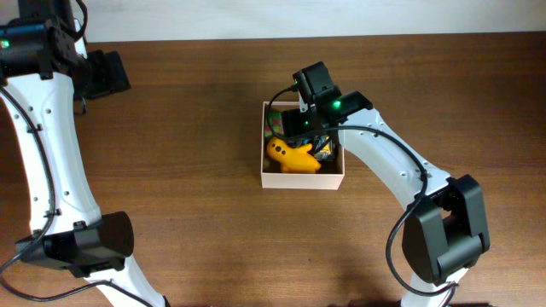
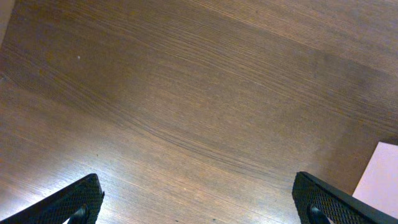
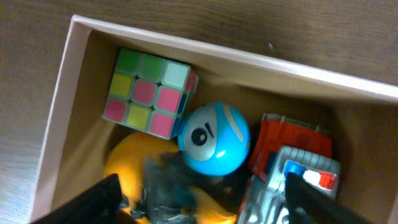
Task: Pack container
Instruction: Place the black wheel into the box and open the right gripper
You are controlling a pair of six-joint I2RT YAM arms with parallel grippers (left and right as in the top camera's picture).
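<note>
The container [image 1: 303, 180], a white-walled box with a tan inside, stands mid-table. My right gripper [image 1: 311, 128] hovers over it, open. In the right wrist view the container [image 3: 205, 53] holds a pastel puzzle cube [image 3: 149, 92], a blue ball [image 3: 214, 138], a yellow toy [image 3: 127, 163], a red and grey toy car [image 3: 298, 165] and a dark blurred thing [image 3: 165, 186] in front of the yellow toy. The open fingers [image 3: 205, 208] straddle these without gripping any. The yellow toy also shows in the overhead view [image 1: 293, 156]. My left gripper [image 1: 102, 75] is far left, open and empty [image 2: 205, 202].
Bare brown wood table [image 1: 171, 170] surrounds the container. A pale corner [image 2: 380, 180] shows at the right edge of the left wrist view; I cannot tell what it is. The arm bases [image 1: 85, 247] stand at the front.
</note>
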